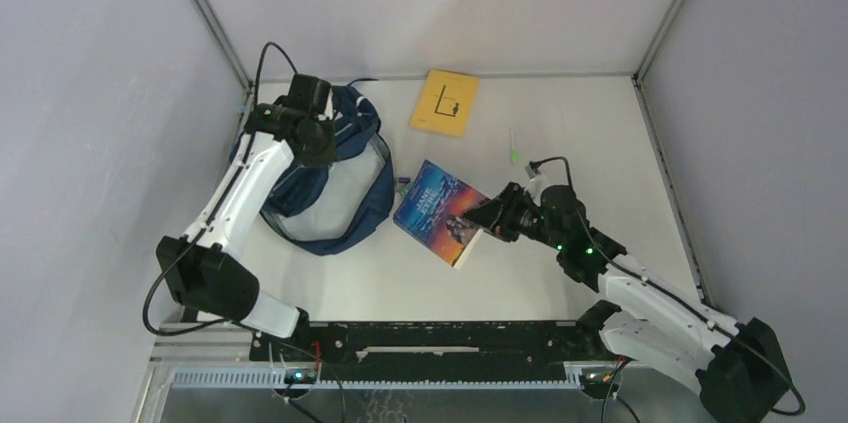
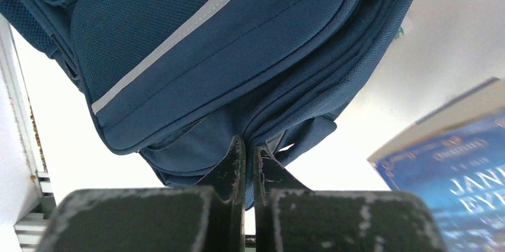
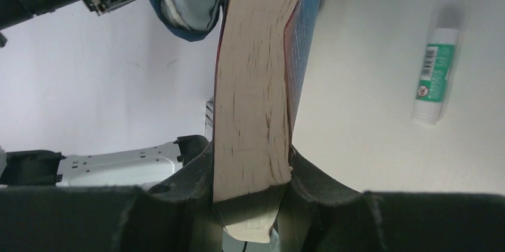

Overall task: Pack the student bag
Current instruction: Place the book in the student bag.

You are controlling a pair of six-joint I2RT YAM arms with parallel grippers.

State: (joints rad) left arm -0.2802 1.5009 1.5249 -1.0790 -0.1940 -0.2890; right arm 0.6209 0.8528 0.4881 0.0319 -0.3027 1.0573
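White tabletop, grey walls all round. The student bag [image 1: 338,191] lies on the far left of the table, its length running roughly from the back wall toward the arms, pale lining turned toward the blue book [image 1: 437,210]. From the wrist, the left gripper [image 2: 249,142] is pinched together on a fold of navy fabric; overhead, the arm hides that grip. The right gripper [image 3: 253,171] clamps the book's page edge. Its wrist view shows a glue stick [image 3: 436,70], and the bag there is a cut-off corner.

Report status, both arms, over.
Left end effector shut on backpack fabric. Right end effector shut on book, beside the open backpack. Small unclear item lies between them.
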